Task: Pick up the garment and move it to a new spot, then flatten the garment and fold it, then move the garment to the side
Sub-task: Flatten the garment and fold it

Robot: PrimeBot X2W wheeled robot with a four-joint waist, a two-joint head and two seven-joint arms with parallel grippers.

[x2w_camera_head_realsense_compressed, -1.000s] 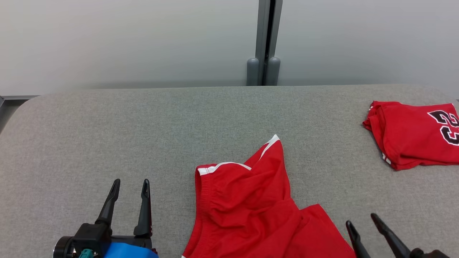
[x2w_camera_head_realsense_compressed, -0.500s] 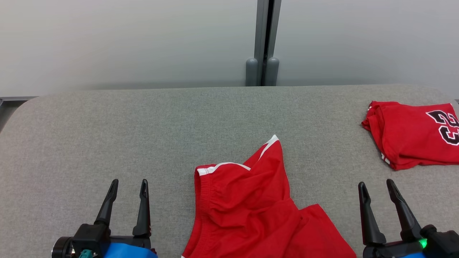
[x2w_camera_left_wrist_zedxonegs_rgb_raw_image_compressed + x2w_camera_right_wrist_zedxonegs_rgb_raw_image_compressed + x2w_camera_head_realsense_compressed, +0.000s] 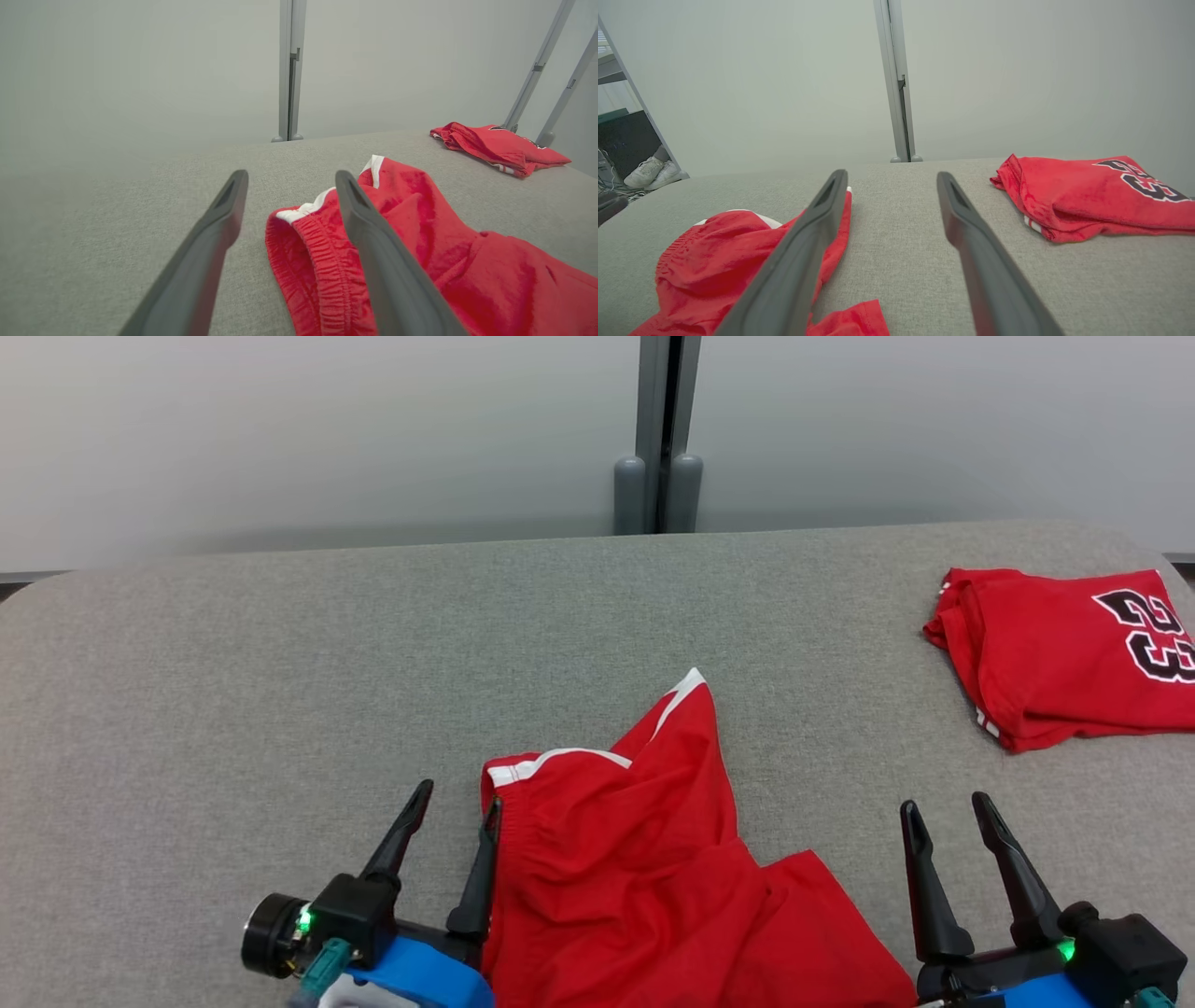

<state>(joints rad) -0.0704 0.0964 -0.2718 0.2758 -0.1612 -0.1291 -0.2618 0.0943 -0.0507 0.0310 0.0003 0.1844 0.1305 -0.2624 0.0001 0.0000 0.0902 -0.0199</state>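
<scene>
A crumpled red garment with white trim and an elastic waistband lies at the near middle of the grey table; it also shows in the left wrist view and the right wrist view. My left gripper stands open right at the waistband's left edge, its right finger beside the cloth. In the left wrist view the waistband lies between and under my left gripper. My right gripper is open over bare table to the garment's right, nothing between its fingers.
A folded red jersey with black numbers lies at the far right of the grey padded table. A grey post and pale wall stand behind the table. Shoes show on the floor beyond the table's left end.
My left gripper has moved right, up to the garment's waistband. My right gripper came up a little and stays open. The camera shifted slightly.
</scene>
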